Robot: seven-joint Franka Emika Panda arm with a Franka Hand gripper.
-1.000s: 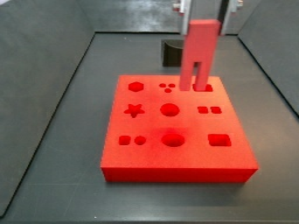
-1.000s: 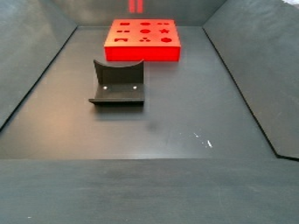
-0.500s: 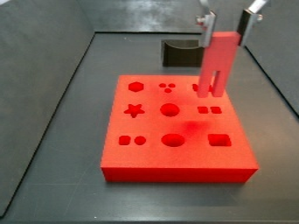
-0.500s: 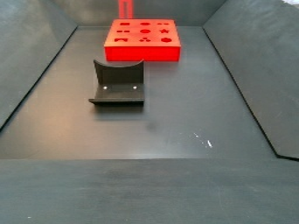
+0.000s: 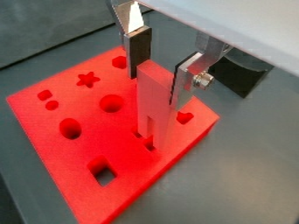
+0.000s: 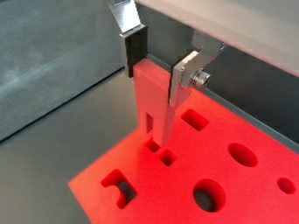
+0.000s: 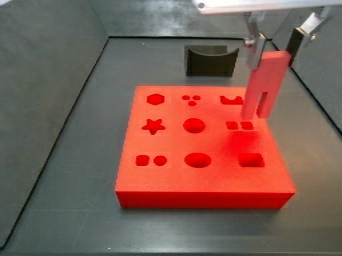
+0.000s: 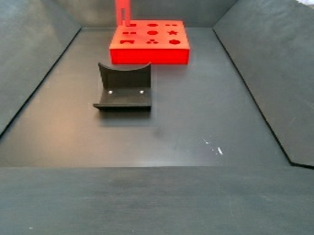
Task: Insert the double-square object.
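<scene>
The double-square object [image 7: 267, 85] is a slim red bar that hangs upright with its two prongs down. My gripper [image 7: 274, 48] is shut on its upper end, with the silver fingers [image 5: 138, 52] on either side in both wrist views. The prongs hang just to the right of the pair of small square holes [image 7: 241, 126] at the right of the big red block [image 7: 174, 170]. In the wrist views the prong tips [image 5: 149, 144] [image 6: 158, 138] are above the block's top face, not in the holes. The bar [image 8: 123, 9] also shows above the block [image 8: 150, 50].
A small dark grey curved holder [image 7: 207, 60] stands behind the block, and shows out on the floor in a side view [image 8: 124, 87]. The block carries several other shaped holes: a star [image 7: 152, 127], circles and a rectangle. Grey walls enclose the dark floor.
My gripper has carried the bar from the block's back row toward the front and right. The bar now hangs just to the right of the pair of square holes in the middle row.
</scene>
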